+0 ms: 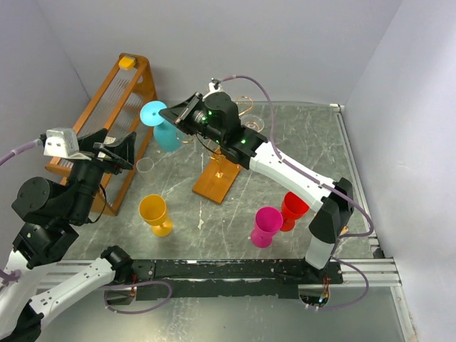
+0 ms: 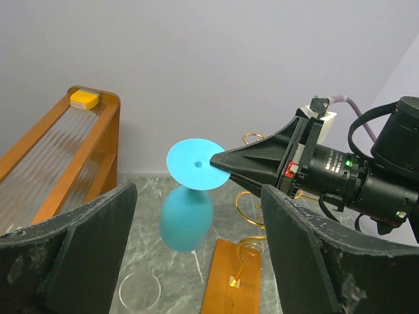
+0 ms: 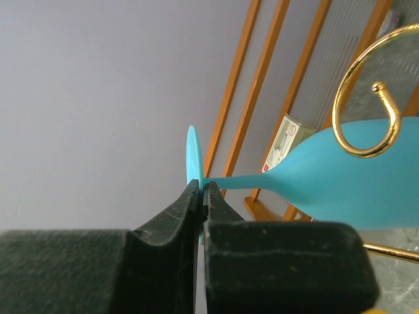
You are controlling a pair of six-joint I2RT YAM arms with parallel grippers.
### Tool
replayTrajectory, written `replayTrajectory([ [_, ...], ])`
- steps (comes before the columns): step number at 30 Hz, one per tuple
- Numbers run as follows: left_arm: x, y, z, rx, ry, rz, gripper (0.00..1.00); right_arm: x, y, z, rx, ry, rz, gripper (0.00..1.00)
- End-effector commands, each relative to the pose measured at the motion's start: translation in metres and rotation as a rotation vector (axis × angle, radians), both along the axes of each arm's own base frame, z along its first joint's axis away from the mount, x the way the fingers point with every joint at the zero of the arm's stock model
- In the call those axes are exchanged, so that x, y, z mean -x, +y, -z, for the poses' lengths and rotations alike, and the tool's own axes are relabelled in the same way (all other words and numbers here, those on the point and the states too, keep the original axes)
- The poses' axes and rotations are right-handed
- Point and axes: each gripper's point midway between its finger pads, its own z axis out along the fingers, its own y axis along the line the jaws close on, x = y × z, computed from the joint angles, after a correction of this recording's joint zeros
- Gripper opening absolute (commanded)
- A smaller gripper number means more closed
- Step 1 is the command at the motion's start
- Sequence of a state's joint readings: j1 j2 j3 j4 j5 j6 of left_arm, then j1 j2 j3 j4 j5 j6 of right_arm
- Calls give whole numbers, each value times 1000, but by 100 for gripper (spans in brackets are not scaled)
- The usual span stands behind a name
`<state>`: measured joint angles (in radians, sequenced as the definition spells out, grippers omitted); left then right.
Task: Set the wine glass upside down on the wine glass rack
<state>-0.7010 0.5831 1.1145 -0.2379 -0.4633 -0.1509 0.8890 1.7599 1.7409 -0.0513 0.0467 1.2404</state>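
Note:
The blue wine glass (image 1: 162,126) hangs upside down in the air, foot up and bowl down, left of the gold wire rack (image 1: 235,128) on its brown wooden base (image 1: 218,179). My right gripper (image 1: 171,114) is shut on the rim of the glass's round foot (image 3: 193,157). The bowl (image 3: 353,183) lies behind a gold scroll arm (image 3: 366,98) in the right wrist view. In the left wrist view the glass (image 2: 188,209) hangs left of the gold scrolls (image 2: 252,209). My left gripper (image 1: 117,153) is open and empty, at the left by the wooden frame.
A tall orange-brown slatted frame (image 1: 114,114) stands at the back left. A clear glass (image 1: 144,166) sits near it. An orange glass (image 1: 155,214), a pink glass (image 1: 266,226) and a red glass (image 1: 292,209) stand at the front.

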Motion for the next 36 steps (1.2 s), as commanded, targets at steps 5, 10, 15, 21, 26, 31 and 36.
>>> replayTrajectory([
  [5,-2,-6,0,20,5,23,88,-3,-25,-30,-26,-44,76,0],
  [10,-3,-9,1,42,3,31,88,-5,-31,-22,-18,-18,92,0],
  [15,-6,-13,5,52,4,40,88,-7,-46,-17,-2,-14,134,0],
  [21,-12,-19,10,54,24,45,88,-12,-62,-22,4,-24,182,0],
  [26,-11,-20,7,51,21,51,88,-19,-69,-29,6,-44,203,0],
  [31,-9,-13,3,52,6,28,88,-21,-72,-26,11,-38,209,0],
  [36,-14,-16,8,56,14,25,88,-23,-78,-23,23,-35,241,0],
])
